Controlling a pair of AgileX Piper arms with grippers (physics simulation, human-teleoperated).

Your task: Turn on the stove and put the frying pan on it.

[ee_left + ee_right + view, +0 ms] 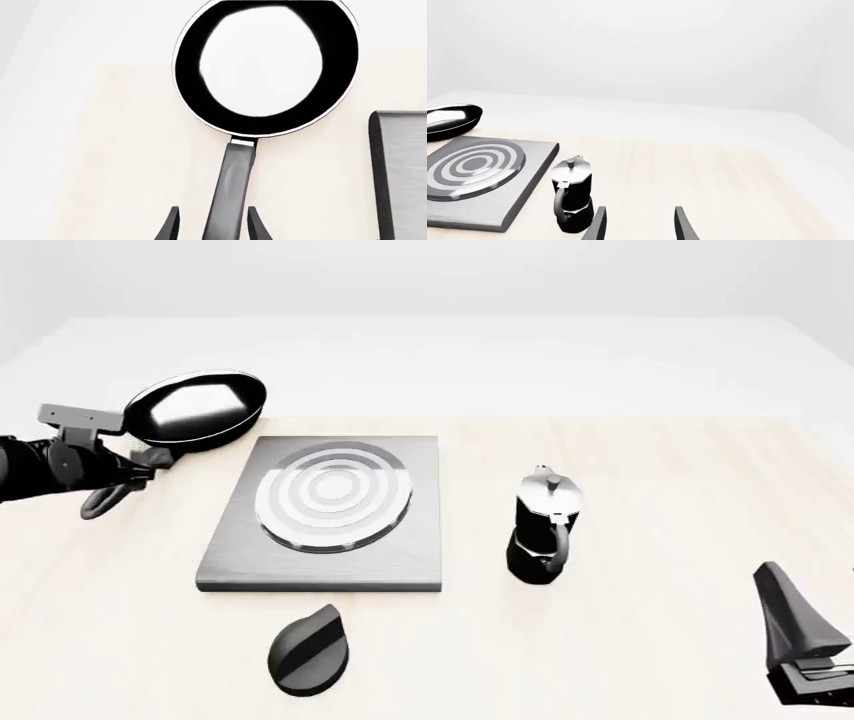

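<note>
- Knob (310, 650) lies nearest the camera, at the stove's 6 o'clock, untouched, with no gripper near it.
- Right gripper (638, 225) waits low at the right edge, jaws wide and empty, well apart from everything; it looks the freer arm for the knob.
- Stove (326, 512) sits mid-table, pot (543, 527) at its 3 o'clock.
- Left gripper (212, 226) straddles the pan (198, 408) handle, jaws still open; the pan lies at the stove's 10 o'clock, its handle running back toward 8 o'clock.
</note>
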